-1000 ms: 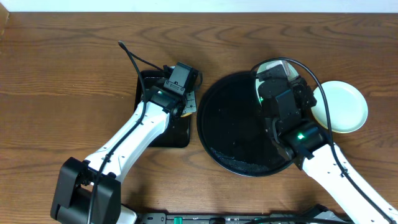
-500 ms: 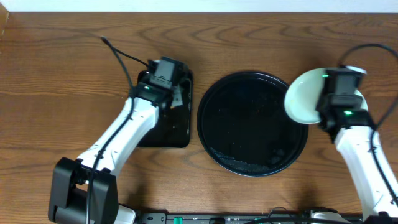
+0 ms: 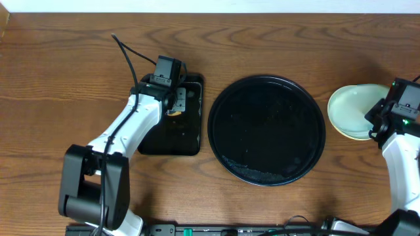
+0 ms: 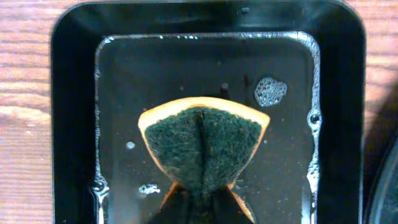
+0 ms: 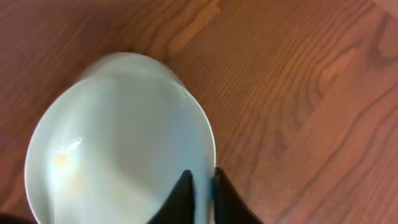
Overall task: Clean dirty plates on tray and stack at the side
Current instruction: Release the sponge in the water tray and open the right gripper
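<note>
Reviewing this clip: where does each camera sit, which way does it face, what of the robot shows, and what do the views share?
Overhead: fixed above the table, looking straight down on the round tray; left arm and right arm show.
Left wrist: on the left arm, facing down into the rectangular tray; the left hand pinches the sponge.
Right wrist: on the right arm, facing down at the top plate; the right hand grips its rim.
Shared: overhead also shows the rectangular tray, sponge and plate.

The left pincer (image 4: pixel 205 200) pinches a green-faced sponge (image 4: pixel 203 146) — creased down its middle — over a wet black tray (image 4: pixel 74 124).
</note>
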`<state>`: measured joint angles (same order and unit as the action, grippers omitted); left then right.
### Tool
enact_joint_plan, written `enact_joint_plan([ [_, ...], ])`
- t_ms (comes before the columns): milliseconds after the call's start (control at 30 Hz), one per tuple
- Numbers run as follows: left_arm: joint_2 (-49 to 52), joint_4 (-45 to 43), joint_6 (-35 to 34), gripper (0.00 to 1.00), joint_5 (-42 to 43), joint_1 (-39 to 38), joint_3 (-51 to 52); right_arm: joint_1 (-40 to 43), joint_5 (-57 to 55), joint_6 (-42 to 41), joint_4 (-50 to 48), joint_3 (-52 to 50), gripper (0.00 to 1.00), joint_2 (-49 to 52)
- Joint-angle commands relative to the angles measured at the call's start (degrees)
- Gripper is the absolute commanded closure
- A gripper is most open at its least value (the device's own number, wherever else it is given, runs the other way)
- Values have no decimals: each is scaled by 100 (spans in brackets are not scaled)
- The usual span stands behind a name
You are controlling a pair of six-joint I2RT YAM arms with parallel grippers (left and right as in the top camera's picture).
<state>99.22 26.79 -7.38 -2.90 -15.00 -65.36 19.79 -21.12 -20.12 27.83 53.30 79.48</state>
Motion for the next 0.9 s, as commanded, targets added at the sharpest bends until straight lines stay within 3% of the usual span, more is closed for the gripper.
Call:
enact_joint_plan([
  [0, 11, -9, 179, 60, 76, 26, 42, 74, 136, -107, -122, 46, 70, 76],
  [100, 11, -4, 175, 46, 81, 26, 42, 74, 693, -107, -256, 46, 55, 79],
  [300, -9, 68, 83, 40, 85, 26, 39, 55, 2693, 227, -494, 46, 45, 79],
  [467, -293, 164, -20, 34, 140, 26, 37, -273, 4079, 1270, -625, 48, 39, 79],
  [533, -457, 177, -44, 28, 142, 26, 35, -503, 4100, 1517, -564, 48, 25, 79],
  [600, -619, 293, -114, 26, 140, 26, 35, -752, 3941, 1696, -389, 48, 1, 76],
  [867, -1075, 1755, -1329, 24, 142, 26, 35, -1746, 2632, 1696, 1047, 48, 1, 76],
])
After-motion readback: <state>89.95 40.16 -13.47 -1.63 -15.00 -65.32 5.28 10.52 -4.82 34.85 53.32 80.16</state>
